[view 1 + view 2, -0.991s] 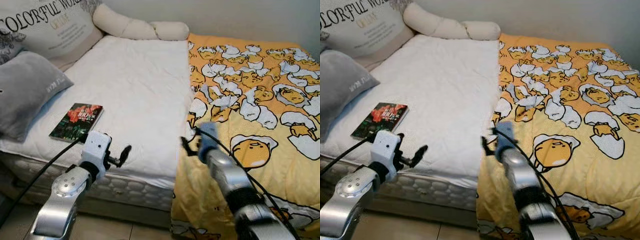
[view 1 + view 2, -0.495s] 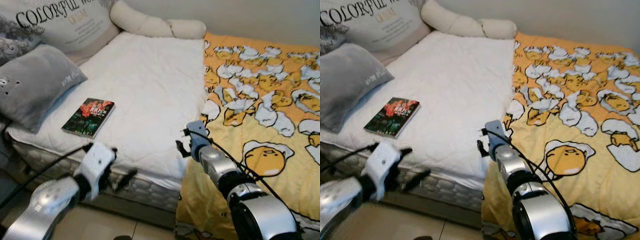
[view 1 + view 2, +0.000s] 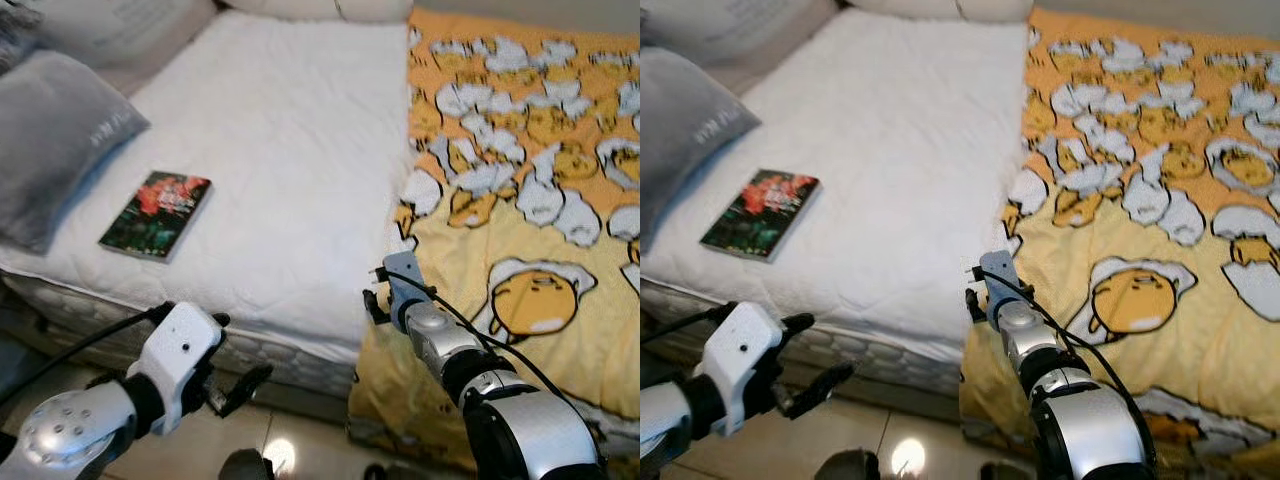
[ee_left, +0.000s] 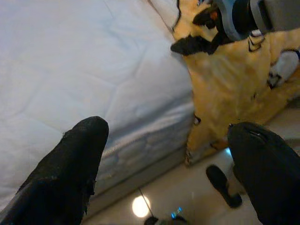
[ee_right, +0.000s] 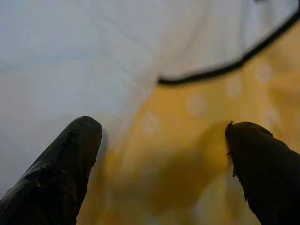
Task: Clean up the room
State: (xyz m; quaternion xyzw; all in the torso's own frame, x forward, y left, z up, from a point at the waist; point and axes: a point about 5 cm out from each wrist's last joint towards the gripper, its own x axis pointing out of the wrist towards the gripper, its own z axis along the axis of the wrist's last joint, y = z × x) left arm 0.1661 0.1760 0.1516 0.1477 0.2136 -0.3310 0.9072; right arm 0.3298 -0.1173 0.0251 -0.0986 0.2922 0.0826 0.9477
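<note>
A yellow blanket (image 3: pixel 520 200) printed with egg cartoons covers the right half of the bed and hangs over its front. On the left half lies bare white mattress (image 3: pixel 280 150), with a dark book (image 3: pixel 156 214) with a red picture near the front left. My right gripper (image 3: pixel 378 297) is open at the blanket's left edge, where yellow meets white; its fingers (image 5: pixel 61 164) stand on either side of that edge (image 5: pixel 154 154) with nothing pinched. My left gripper (image 3: pixel 238 382) hangs open in front of the mattress side, holding nothing, its fingers (image 4: pixel 70 164) wide apart.
A grey pillow (image 3: pixel 55 140) lies at the bed's left, with a printed cushion behind it. Glossy tiled floor (image 3: pixel 300 440) runs along the bed's front. A dark object (image 4: pixel 224 186) lies on the floor by the hanging blanket.
The view has tilted down and closer to the bed's front. My left gripper has moved a short way at the same height. My right gripper has moved down at the blanket's edge.
</note>
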